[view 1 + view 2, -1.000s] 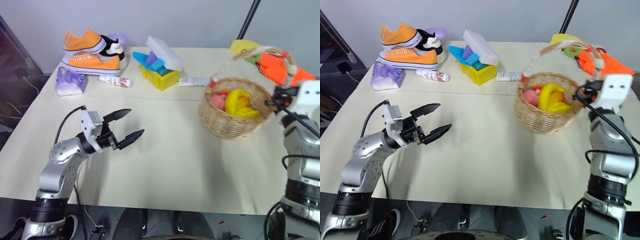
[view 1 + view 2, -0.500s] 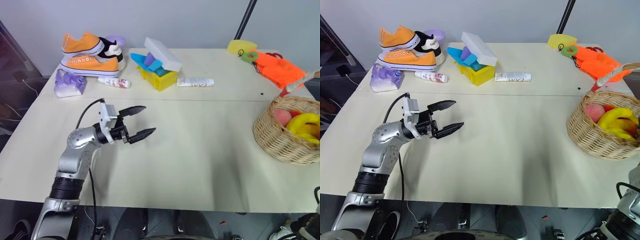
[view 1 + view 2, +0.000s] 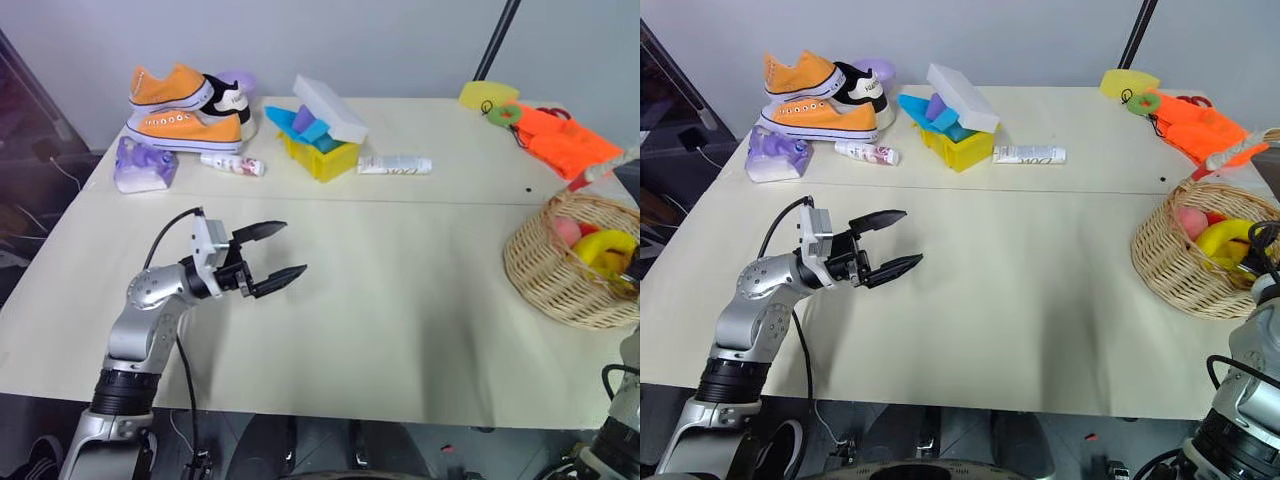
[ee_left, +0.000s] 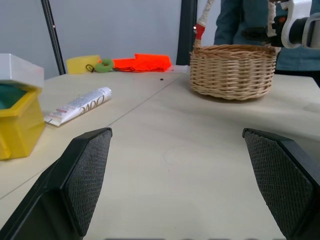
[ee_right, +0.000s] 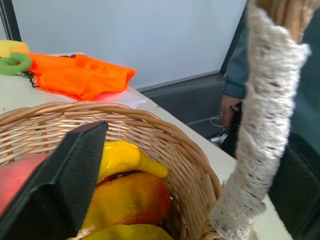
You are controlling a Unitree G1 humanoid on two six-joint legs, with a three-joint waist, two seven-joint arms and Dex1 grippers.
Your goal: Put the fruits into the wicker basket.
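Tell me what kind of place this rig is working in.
Most likely a lab or test room, not a home. A plain table against a bare wall holds unrelated props: shoes, a block box, a tube and the basket of toy fruits. A person stands close by.

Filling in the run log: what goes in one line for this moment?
fruits: inside wicker basket | basket: right table edge | left pincer: open, empty, over table | right pincer: at basket rim, nothing held
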